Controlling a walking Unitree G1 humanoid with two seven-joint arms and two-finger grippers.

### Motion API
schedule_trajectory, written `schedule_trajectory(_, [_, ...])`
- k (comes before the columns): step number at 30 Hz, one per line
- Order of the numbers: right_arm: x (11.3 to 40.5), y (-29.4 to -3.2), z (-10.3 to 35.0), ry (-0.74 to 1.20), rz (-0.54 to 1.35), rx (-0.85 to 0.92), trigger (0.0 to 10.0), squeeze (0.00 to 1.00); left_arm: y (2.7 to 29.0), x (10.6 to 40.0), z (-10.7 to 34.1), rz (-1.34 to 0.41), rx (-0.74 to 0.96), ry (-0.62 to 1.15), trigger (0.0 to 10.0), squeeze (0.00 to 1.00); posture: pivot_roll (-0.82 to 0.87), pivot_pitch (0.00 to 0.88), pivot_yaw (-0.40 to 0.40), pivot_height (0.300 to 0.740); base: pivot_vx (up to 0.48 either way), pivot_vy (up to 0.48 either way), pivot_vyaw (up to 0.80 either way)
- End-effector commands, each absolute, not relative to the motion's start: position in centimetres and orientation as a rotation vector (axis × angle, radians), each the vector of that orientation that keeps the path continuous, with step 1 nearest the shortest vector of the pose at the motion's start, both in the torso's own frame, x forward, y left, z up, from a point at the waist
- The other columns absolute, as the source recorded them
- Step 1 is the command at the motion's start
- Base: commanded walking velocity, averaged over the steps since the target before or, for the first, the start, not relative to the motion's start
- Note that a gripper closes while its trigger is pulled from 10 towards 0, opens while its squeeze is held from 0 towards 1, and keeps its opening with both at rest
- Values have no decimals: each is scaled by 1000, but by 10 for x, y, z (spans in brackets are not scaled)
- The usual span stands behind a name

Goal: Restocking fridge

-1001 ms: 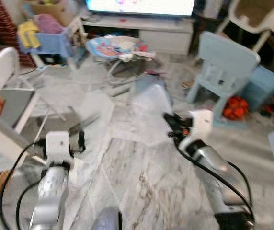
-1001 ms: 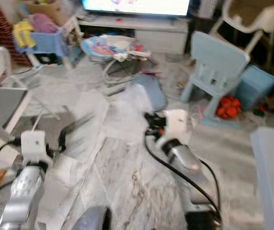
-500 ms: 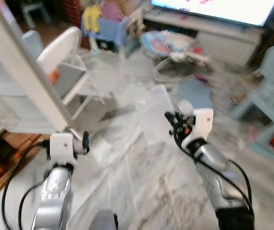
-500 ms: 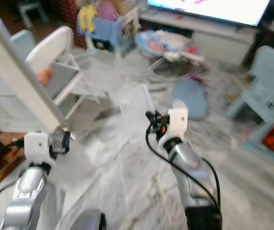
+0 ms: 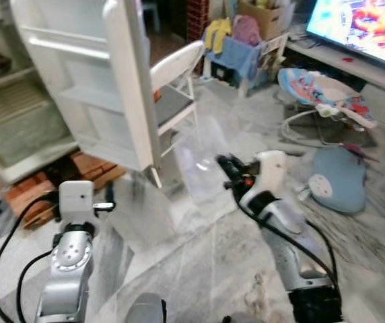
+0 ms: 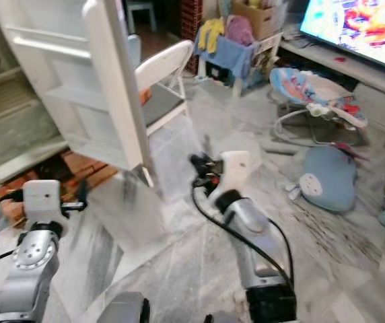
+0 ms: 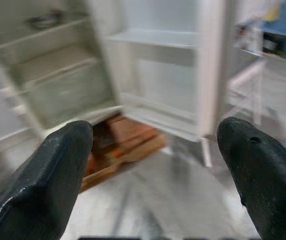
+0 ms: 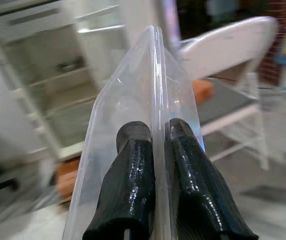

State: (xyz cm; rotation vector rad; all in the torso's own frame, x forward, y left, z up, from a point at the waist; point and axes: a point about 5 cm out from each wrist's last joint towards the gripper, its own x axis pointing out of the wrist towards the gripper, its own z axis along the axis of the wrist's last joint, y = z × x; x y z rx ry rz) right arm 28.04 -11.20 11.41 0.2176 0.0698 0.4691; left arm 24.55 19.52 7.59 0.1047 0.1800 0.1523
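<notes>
The right gripper [image 8: 155, 150] is clamped on the rim of a clear plastic container [image 8: 133, 110], one black finger on each side of the thin edge. The container [image 5: 202, 158] juts forward and up from the fingers, held out over the marble floor [image 5: 199, 269] in front of the robot. Just beyond it and to the left stands the open fridge door [image 5: 122, 81], with the fridge [image 5: 17, 101] and its pale shelves and drawer further left. The left gripper [image 7: 155, 165] hangs lower with its fingers spread wide and nothing between them, facing the fridge's bottom shelves. Behind the container is a white folding chair [image 5: 172, 74]. Off to the right lie a baby bouncer [image 5: 320, 91] and a blue cushion [image 5: 340, 178], with a television [image 5: 361, 27] lit at the far edge.
</notes>
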Motion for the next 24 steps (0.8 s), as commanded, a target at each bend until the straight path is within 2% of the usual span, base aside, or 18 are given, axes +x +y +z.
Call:
schedule_trajectory(1, [282, -116, 117, 56, 465, 209, 10000, 0, 192, 247, 76, 138, 104, 177, 10000, 0, 100, 62, -1, 740, 0, 0, 800])
schedule_trajectory(5, [283, -114, 119, 48, 487, 206, 10000, 0, 189, 249, 74, 121, 55, 209, 10000, 0, 98, 62, 0, 740, 0, 0, 800])
schedule_trajectory(15, [285, -113, 119, 44, 482, 199, 10000, 0, 188, 255, 78, 113, 103, 186, 10000, 0, 95, 61, 4, 740, 0, 0, 800])
schedule_trajectory(24, [293, -112, 118, 38, 472, 178, 10000, 0, 180, 267, 87, 59, 62, 152, 10000, 0, 108, 47, 11, 740, 0, 0, 754])
